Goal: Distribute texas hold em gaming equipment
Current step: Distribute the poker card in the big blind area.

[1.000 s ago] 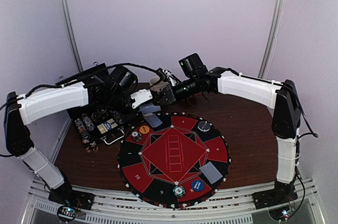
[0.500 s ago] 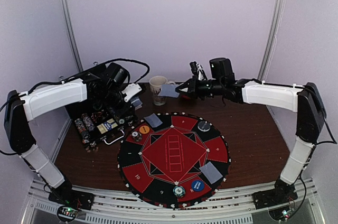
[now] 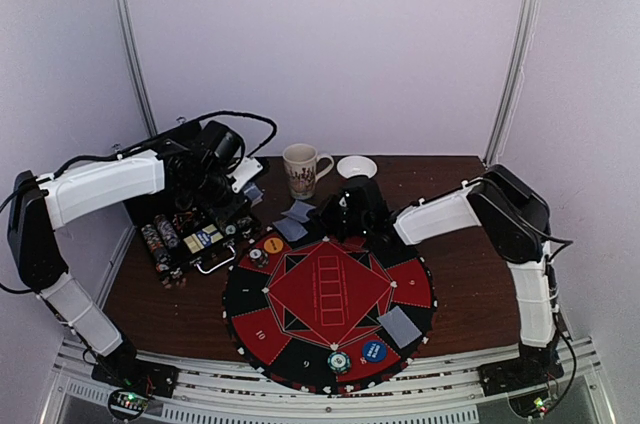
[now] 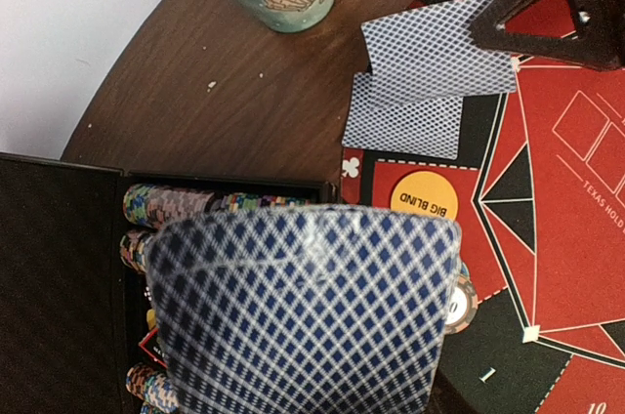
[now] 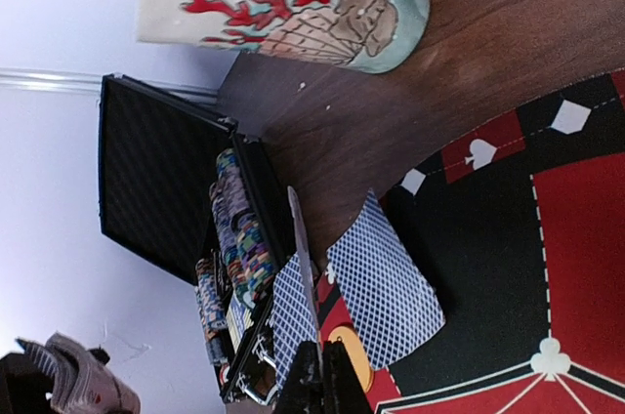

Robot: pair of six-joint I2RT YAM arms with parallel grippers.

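**A:** Start at the left. What's there?

**B:** The black case lies open at the table's 9 o'clock, with racked chips in rows inside. Above it hangs the left gripper, its claw about half closed around the pack of cards. The fingers are hidden behind the pack in the wrist view.

**A:** And moving toward the middle?

**B:** A mug stands at 12 o'clock, off the felt mat. On the mat's rim at 11 o'clock there is a laid card, face down. Just over it is a single card, pinched in the fully closed claw of the right gripper. I can't tell whether it touches the one below. An orange disc sits just inside, and a striped chip is at 10 o'clock.

**A:** The right side?

**B:** A grey-backed card lies at 4 o'clock, though I can't tell if it's one or two. Near it are a blue disc at 5 o'clock and a second chip at 6 o'clock.

**A:** So how far along?

**B:** Partway, I'd judge. The place at 4 to 6 o'clock looks served, and the place at 10 to 11 o'clock is getting its second card. The other places around the rim show no cards or chips. The pack looks thick and the case looks nearly full, so most of the dealing remains.
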